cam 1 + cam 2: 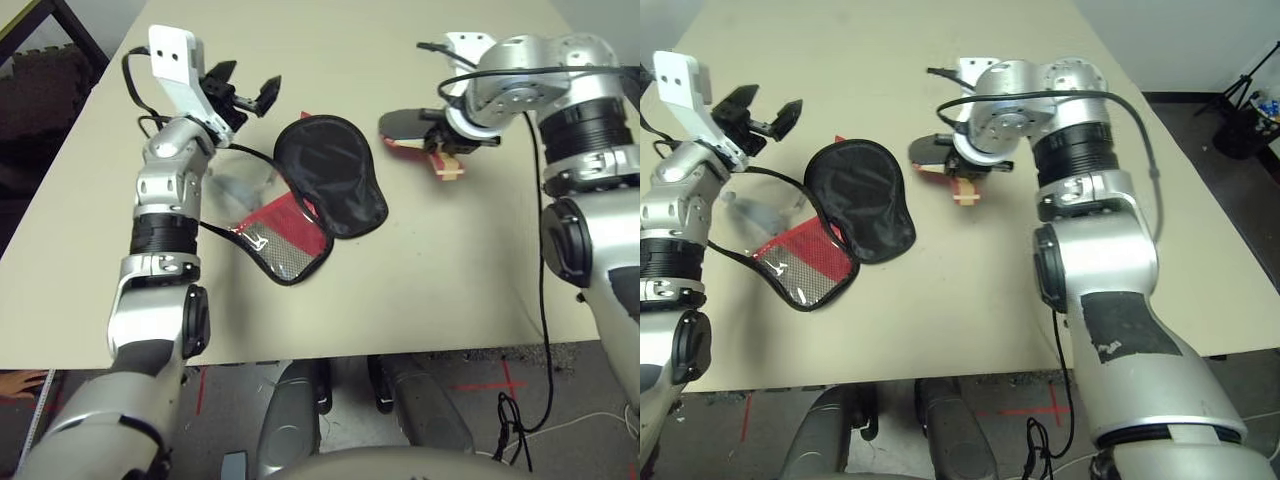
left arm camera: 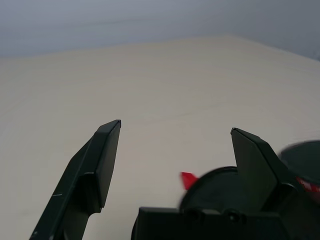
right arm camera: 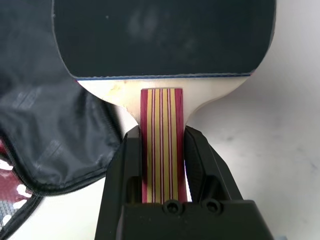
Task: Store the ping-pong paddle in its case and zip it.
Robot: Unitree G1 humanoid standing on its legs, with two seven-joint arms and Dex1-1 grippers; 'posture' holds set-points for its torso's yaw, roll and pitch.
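Observation:
The ping-pong paddle [image 1: 404, 122] hangs just above the table right of centre, its black blade pointing at the case. My right gripper [image 3: 161, 150] is shut on its striped wooden handle [image 3: 161, 130]; it also shows in the head view as the right gripper [image 1: 442, 143]. The case [image 1: 333, 176] lies open and flat on the table, black flap to the right, red mesh half [image 1: 283, 236] toward the front left. My left gripper [image 1: 246, 92] is raised left of the case, open and holding nothing; the left wrist view shows the same gripper [image 2: 175, 129] with its fingers wide apart.
A pale translucent part of the case's open flap lies partly under my left forearm. The flap's black edging [image 1: 222, 232] loops near that arm. The table's front edge [image 1: 400, 352] is close. A person's hand [image 1: 20, 383] shows at the lower left.

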